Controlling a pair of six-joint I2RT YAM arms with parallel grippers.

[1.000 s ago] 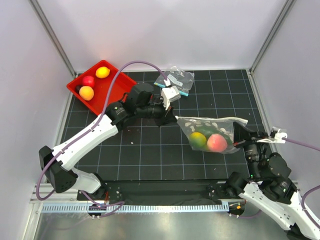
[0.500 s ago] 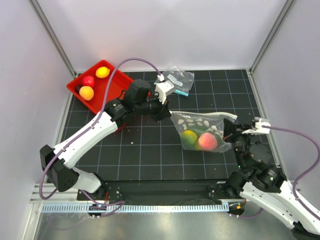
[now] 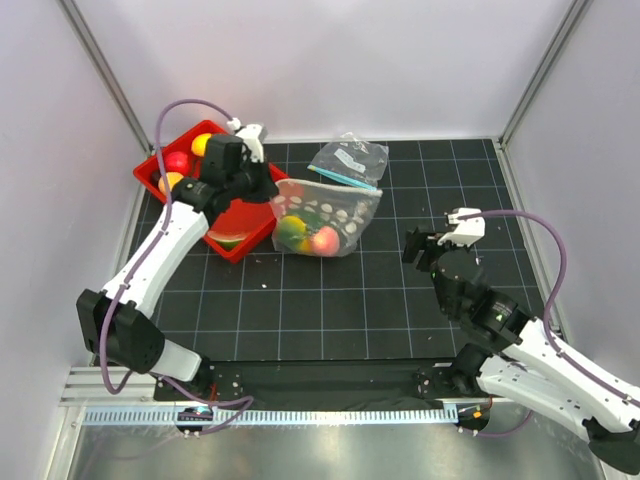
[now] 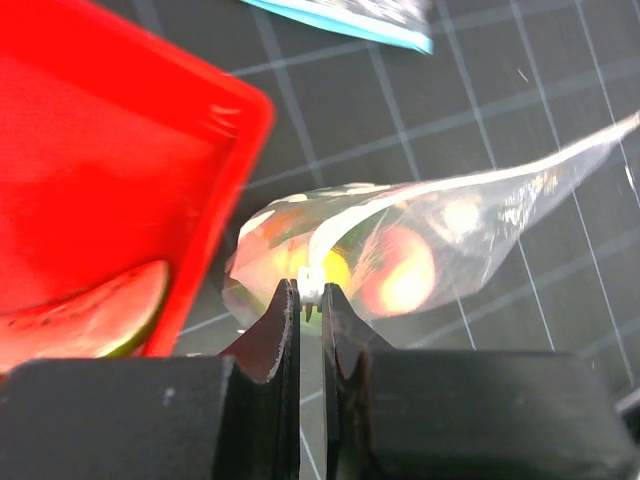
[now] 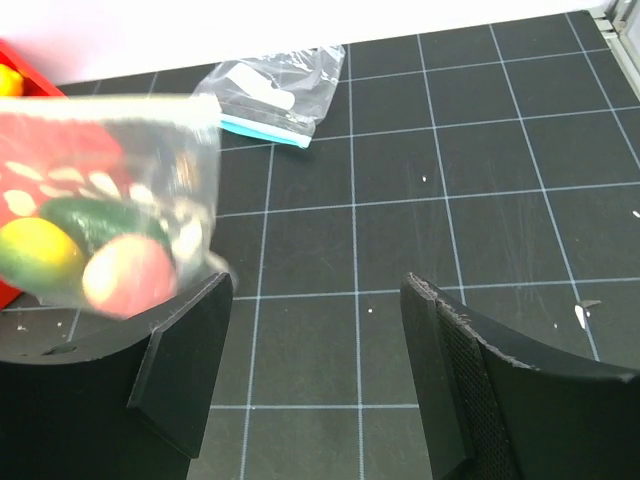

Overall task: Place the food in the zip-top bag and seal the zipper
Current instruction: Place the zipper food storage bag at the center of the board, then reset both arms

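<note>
The zip-top bag [image 3: 330, 212] hangs just right of the red tray, its left corner lifted. My left gripper [image 3: 268, 190] is shut on the pale zipper [image 4: 312, 278] at that corner, and the strip's end shows between the tips. Inside the bag lie food pieces: a yellow-green one [image 3: 290, 232] and a pink peach [image 3: 323, 240]. In the right wrist view the bag [image 5: 100, 235] is blurred at the left. My right gripper [image 3: 428, 247] stands open well right of the bag, nothing between its fingers [image 5: 190, 340].
The red tray [image 3: 215, 195] at the back left holds yellow [image 3: 203, 143], red [image 3: 178, 160] and orange [image 3: 170, 182] fruits and a watermelon slice [image 4: 85, 325]. A smaller clear pouch with a teal strip [image 3: 350, 160] lies behind the bag.
The right gripper opened and let go of the bag, and it also moved left. The left arm swung left toward the tray, carrying the bag along by its zipper end.
</note>
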